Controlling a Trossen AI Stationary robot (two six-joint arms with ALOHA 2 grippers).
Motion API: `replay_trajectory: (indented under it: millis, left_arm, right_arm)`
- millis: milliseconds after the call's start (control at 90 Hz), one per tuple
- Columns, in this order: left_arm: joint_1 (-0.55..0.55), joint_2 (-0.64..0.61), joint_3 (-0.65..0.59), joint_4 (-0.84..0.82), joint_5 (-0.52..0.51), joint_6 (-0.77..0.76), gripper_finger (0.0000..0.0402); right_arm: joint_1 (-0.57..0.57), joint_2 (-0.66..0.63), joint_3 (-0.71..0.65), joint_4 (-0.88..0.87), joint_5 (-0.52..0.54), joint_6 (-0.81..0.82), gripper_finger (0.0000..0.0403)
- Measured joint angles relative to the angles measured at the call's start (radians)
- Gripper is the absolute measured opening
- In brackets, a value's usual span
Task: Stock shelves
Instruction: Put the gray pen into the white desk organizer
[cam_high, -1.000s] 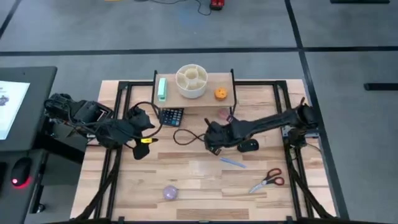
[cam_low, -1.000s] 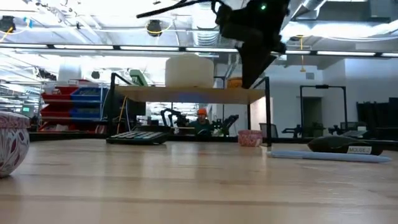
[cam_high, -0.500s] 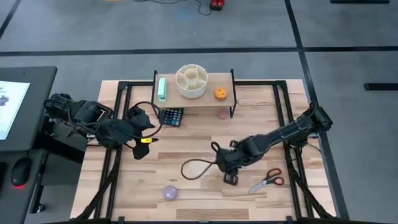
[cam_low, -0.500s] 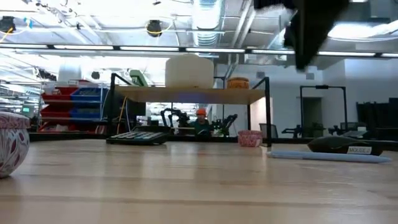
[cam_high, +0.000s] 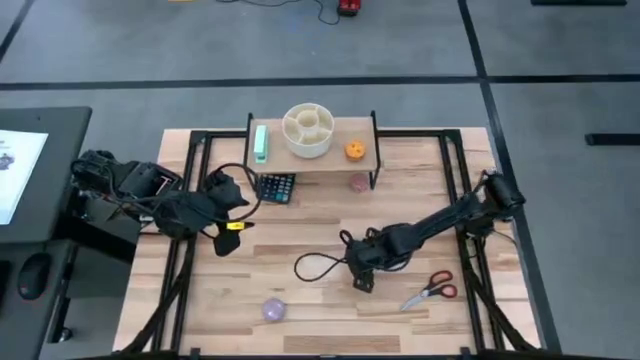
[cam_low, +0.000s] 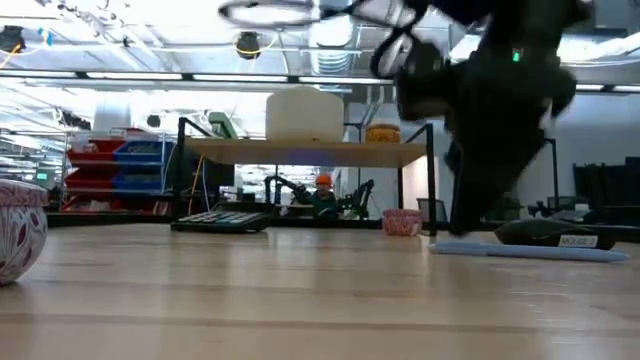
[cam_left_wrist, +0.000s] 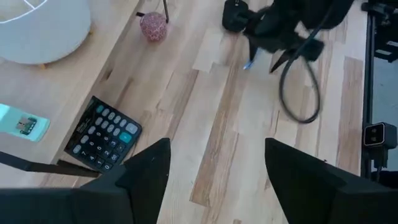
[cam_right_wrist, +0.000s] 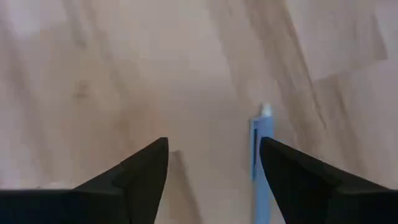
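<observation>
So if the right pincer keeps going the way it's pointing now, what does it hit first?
Probably the bare tabletop: the open right pincer points down at the wood. The blue pen lies just inside one finger, so it may touch that too; depth is unclear.

- A robotics lab or industrial workshop hall, seen across the table in the low view.
- Red and blue parts bins (cam_low: 125, 160) stack at left of the frame.
- Exposed ceiling ducts (cam_low: 335, 40) and strip lights run along the top.
- Grey floor (cam_high: 560, 40) with dark tape lines fills the high view's upper part.
</observation>
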Motion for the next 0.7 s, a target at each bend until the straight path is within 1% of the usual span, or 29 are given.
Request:
replay_trajectory:
  millis: [156,300,489,600,700]
  left_arm:
    - [0.000,0.000,0.000,0.001,0.004,-0.004,0.0237]
    - [0.000,0.000,0.000,0.001,0.008,-0.010,0.0237]
    - [0.000,0.000,0.000,0.001,0.009,-0.015,0.0237]
    - [0.000,0.000,0.000,0.001,0.009,-0.019,0.0237]
    - [0.000,0.000,0.000,0.001,0.009,-0.022,0.0237]
  right_arm:
    - [-0.009,0.043,0.005,0.004,0.038,0.008,0.0223]
    - [-0.011,0.044,0.003,-0.001,0.041,0.024,0.0202]
    - [-0.011,-0.010,0.001,-0.016,0.030,0.039,0.0180]
    - [-0.011,-0.056,0.006,-0.024,0.032,0.039,0.0177]
    - [-0.011,-0.069,0.005,-0.067,0.045,0.028,0.0179]
